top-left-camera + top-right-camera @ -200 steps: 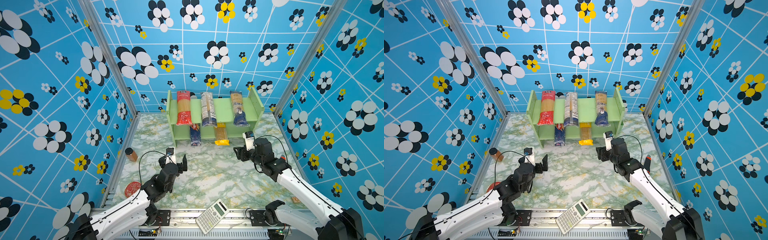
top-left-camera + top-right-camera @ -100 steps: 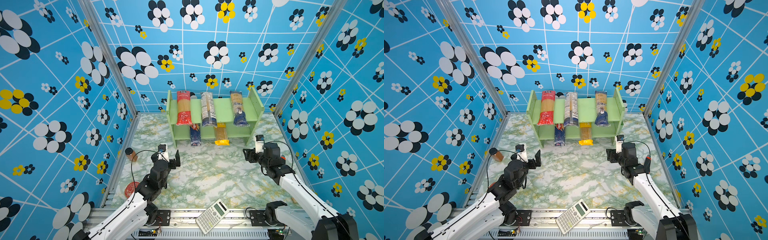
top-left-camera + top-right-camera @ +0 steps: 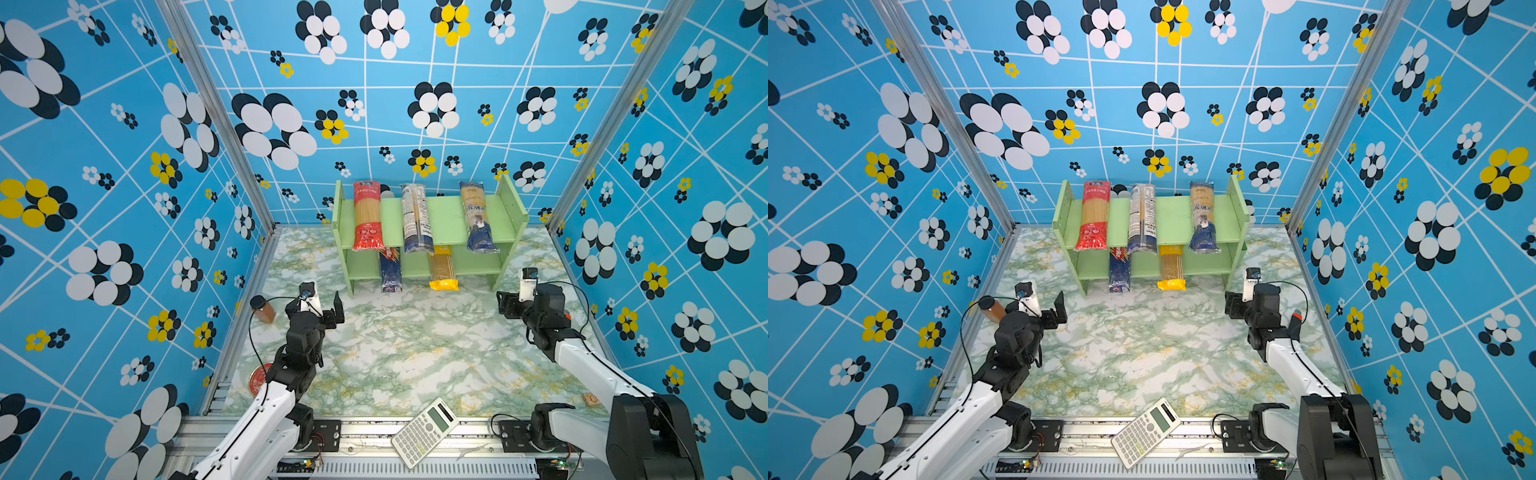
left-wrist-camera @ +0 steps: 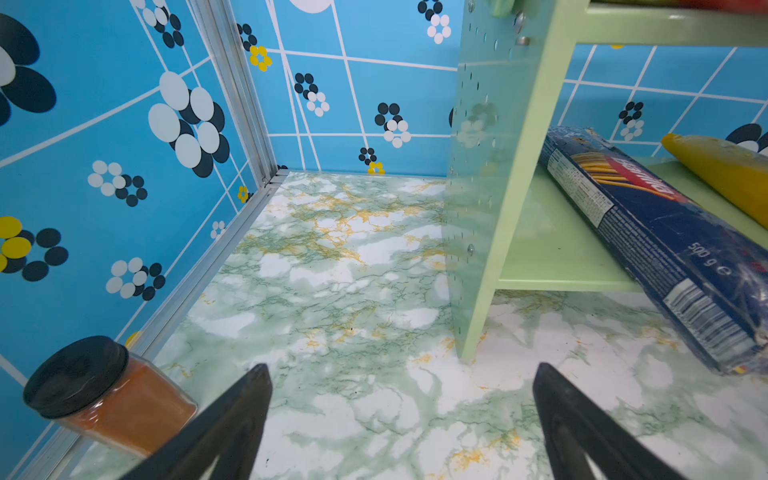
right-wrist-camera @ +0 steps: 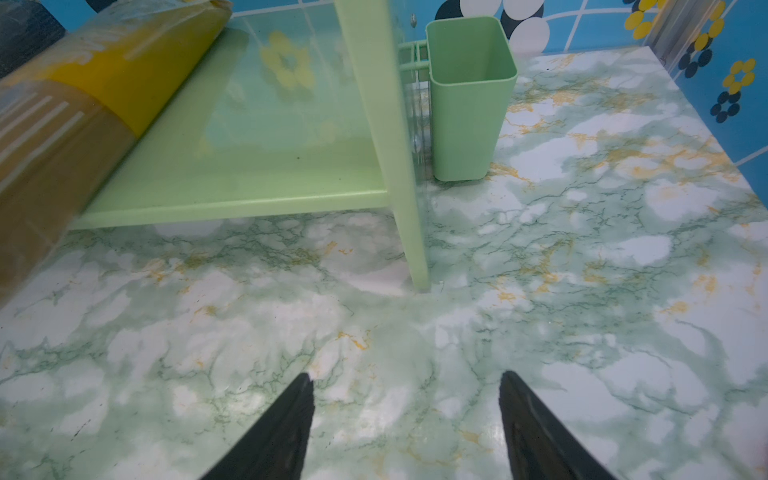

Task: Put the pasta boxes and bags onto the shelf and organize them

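L gripper (image 4: 400, 370) spread wide, empty; R gripper (image 5: 405, 376) part open, empty. Both over tabletop (image 3: 415, 357), below shelf (image 3: 512, 216) in both top views, L near its left leg, R near right leg. Top tier: red-ended bag (image 3: 367, 216), clear/navy bag (image 3: 415, 220), yellow-navy bag (image 3: 478, 218). Lower tier: Barilla box (image 3: 390, 270), yellow bag (image 3: 442, 268).

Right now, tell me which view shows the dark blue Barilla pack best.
The left wrist view: the dark blue Barilla pack lies close, label readable. Both top views show only its front part; right wrist, nothing clear.
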You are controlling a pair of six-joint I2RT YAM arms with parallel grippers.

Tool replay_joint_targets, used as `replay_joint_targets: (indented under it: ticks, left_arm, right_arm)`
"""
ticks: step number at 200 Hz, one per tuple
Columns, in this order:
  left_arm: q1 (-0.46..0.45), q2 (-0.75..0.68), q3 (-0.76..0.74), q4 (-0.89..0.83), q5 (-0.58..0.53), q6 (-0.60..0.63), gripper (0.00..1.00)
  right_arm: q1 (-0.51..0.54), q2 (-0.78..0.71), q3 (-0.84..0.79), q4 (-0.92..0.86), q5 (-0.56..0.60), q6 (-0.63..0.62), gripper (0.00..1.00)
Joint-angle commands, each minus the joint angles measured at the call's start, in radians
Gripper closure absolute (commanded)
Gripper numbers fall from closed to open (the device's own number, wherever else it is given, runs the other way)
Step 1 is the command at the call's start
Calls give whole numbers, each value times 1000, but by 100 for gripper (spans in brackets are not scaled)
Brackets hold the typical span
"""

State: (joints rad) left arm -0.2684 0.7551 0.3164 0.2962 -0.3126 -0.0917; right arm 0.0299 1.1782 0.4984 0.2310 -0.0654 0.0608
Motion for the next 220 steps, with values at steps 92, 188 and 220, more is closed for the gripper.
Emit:
replay_joint_targets:
  ticks: [92,188,220]
  left_arm:
    - [160,199,-38,237,201,13,1]
    - [205,407,-42,382,246,5,1]
    - [212,447,-38,419,259,0,1]
  right_arm:
    - [-17,144,-50,320,35,-30,27]
    - [-23,267,-4,376,55,-59,28]
    - [-25,308,3,408,57,-65,28]
